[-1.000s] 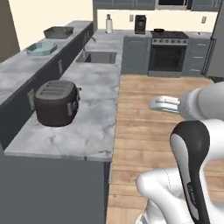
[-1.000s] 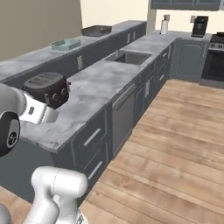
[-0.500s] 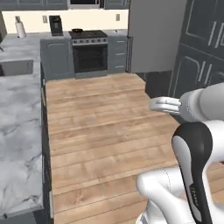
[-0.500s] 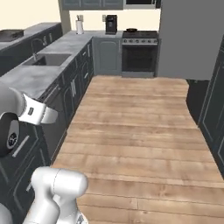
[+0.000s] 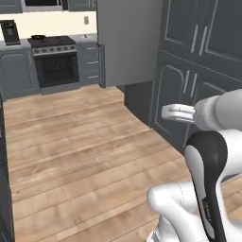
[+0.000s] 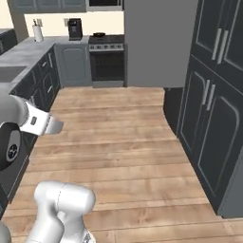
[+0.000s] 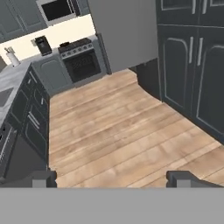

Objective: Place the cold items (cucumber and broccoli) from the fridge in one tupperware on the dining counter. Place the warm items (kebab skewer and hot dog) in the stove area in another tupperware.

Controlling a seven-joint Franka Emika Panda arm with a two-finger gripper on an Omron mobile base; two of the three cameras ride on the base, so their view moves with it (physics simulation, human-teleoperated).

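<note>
Jaws: the gripper (image 7: 112, 178) sits at the bottom of the hand view, its two dark tips far apart near the lower left and lower right, standing wide open with nothing between them.
Arm: the white arm rises at the lower right of the left base view, with the gripper (image 5: 176, 112) at centre right in front of dark cabinet doors.
Floor: the wooden plank floor (image 7: 118, 135) fills the middle of the hand view below the jaws.
Cabinets: tall dark cabinets (image 6: 216, 95) stand along the right of the right base view.
Fridge: the grey fridge (image 6: 159, 42), door open, stands at upper centre; the cucumber and broccoli cannot be seen.
Stove: the stove (image 5: 56, 64) is far off at upper left of the left base view; the kebab skewer and hot dog cannot be made out there.
Table: a grey table (image 6: 26, 50) with a coffee machine (image 6: 74, 29) runs at upper left.
</note>
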